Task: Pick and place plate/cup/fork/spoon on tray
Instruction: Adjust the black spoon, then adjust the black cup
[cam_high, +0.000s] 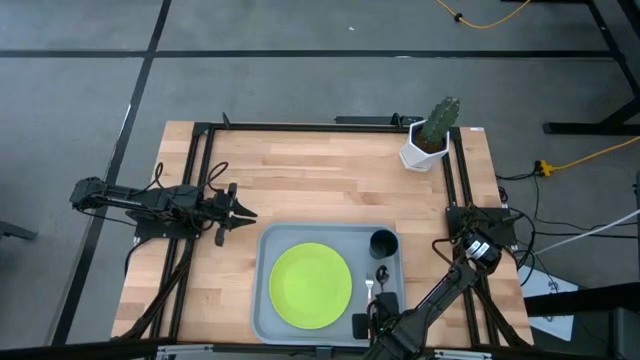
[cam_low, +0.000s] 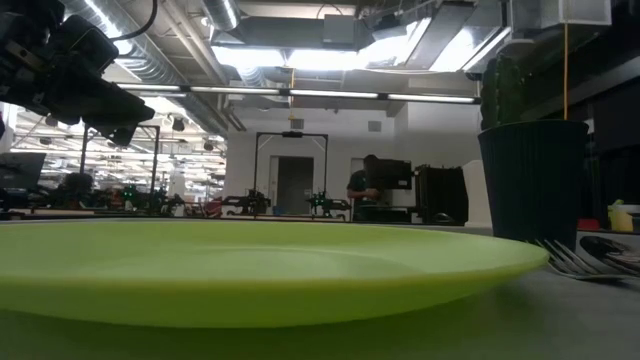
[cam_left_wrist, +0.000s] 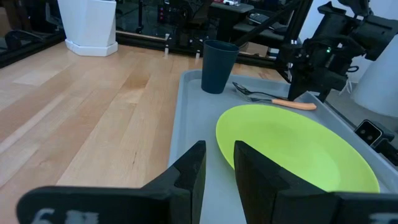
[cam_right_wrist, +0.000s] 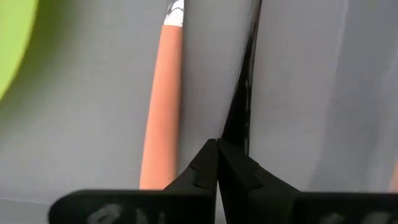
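The grey-blue tray (cam_high: 268, 300) lies at the table's near middle. On it are the lime-green plate (cam_high: 310, 285), the black cup (cam_high: 383, 243) at its far right corner, and the orange-handled fork (cam_right_wrist: 160, 112) beside the dark spoon (cam_right_wrist: 245, 74), both right of the plate. My right gripper (cam_right_wrist: 217, 155) is down at the tray's near right corner (cam_high: 378, 312), shut at the spoon's handle end. My left gripper (cam_high: 243, 213) hovers open and empty just left of the tray's far left corner; it also shows in the left wrist view (cam_left_wrist: 219, 168). My right gripper has the free end of the spoon's handle (cam_right_wrist: 231, 127) between its two shut fingertips. The fingers point nearly straight down at the handle. The fingers hide the place of contact. The rest of the spoon (cam_left_wrist: 249, 92) lies on the tray beside the fork.
A white pot with a green cactus (cam_high: 430, 140) stands at the table's far right corner. Bare wood lies left of the tray and across the far half of the table. Black rails run along both sides of the table.
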